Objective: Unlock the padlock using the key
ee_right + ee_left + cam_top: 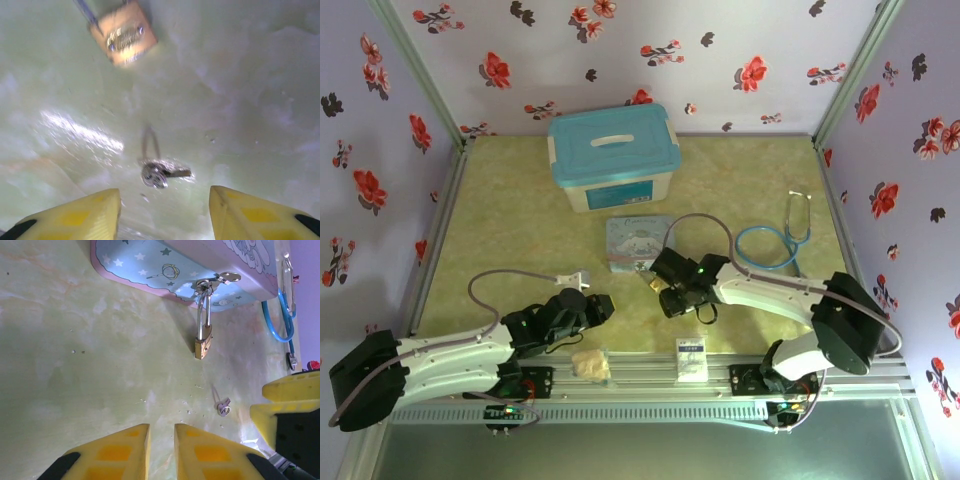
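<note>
The key (159, 174) stands propped up on the counter (75, 365), just below the padlock (124, 36) in the right wrist view and between the right fingers (75, 217), which are spread wide and hold nothing. The padlock lies on its side near the tin (145, 265), its shackle reaching up to a ring (202, 287) at the tin's edge. Whether it is hooked there cannot be told. The left fingers (115, 455) are almost pressed together and empty, aimed at the padlock from well back.

The key looks thin, stiff, very light and slick, so it will likely skate or flip if nudged. It sticks up from the counter, leaving an edge to catch. The best hold is probably across its round head, leaving the blade free. The padlock is hard brass, small and light enough to slide. It likely needs pinching across its flat faces, with the keyhole end left open.
</note>
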